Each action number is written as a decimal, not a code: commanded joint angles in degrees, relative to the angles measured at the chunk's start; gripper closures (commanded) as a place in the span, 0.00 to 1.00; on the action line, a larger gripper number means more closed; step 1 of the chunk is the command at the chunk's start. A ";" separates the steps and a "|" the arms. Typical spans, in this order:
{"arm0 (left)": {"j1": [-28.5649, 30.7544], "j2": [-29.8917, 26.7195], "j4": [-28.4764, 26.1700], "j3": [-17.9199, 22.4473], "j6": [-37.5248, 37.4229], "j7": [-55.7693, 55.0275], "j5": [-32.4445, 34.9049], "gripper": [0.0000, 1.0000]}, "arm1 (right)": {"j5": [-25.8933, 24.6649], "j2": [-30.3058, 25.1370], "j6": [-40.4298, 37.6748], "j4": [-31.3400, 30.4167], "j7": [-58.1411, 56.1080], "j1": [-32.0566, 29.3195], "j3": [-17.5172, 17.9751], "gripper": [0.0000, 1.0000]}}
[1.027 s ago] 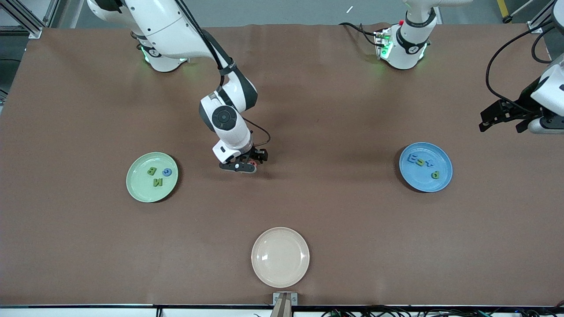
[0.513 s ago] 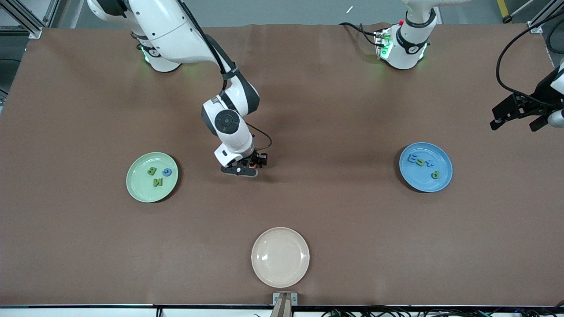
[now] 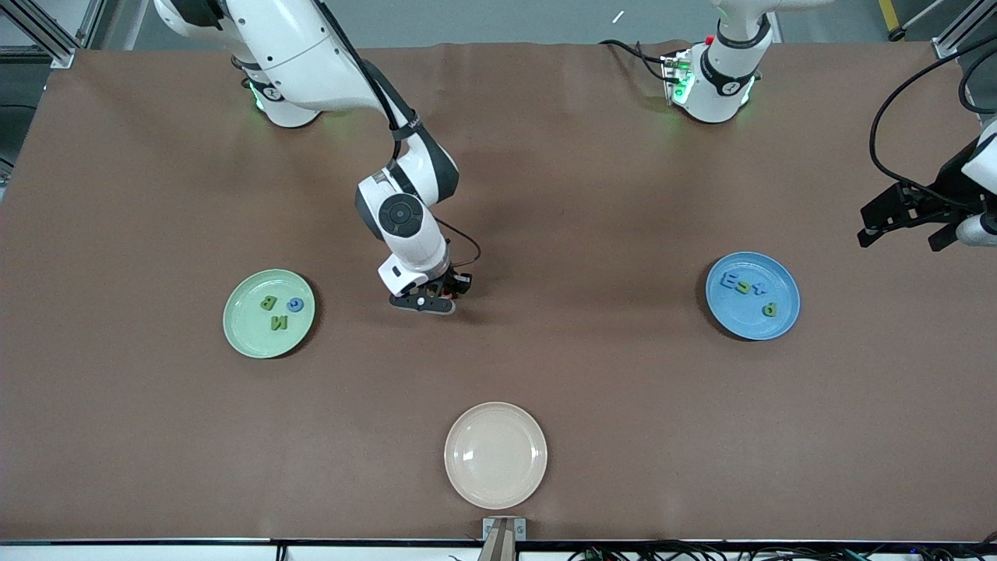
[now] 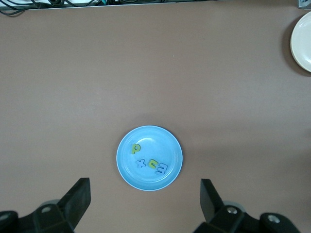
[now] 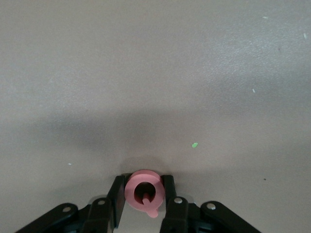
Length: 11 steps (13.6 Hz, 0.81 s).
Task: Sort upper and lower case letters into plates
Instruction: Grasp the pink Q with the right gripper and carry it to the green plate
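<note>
Low at the table's middle, my right gripper is shut on a pink letter Q, one finger on each side of it. The pale green plate, toward the right arm's end, holds a green B, a blue G and a green N. The blue plate, toward the left arm's end, holds several blue and green letters. My left gripper hangs open and holds nothing, high above the table's end past the blue plate.
A cream-white plate with nothing on it lies near the table's front edge, also in the left wrist view. Brown table cover runs bare between the plates. Cables trail from the left arm.
The right gripper's fingers have closed onto the pink Q and the hand has settled slightly. The left gripper drifted a little at the table's end, staying open.
</note>
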 commanded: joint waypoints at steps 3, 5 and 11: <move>-2.82 0.08 1.67 2.60 -1.40 0.32 -0.80 0.01 | -0.70 -3.46 -6.19 0.68 -2.44 -4.88 -1.08 1.00; -1.60 0.43 1.59 2.16 -1.40 0.58 -0.80 0.01 | -0.70 -7.41 -14.61 0.68 -10.08 -9.80 -0.99 1.00; -1.51 0.43 1.67 1.99 -1.40 0.23 -0.71 0.01 | -0.88 -12.79 -23.89 -3.34 -30.56 -23.25 -1.25 1.00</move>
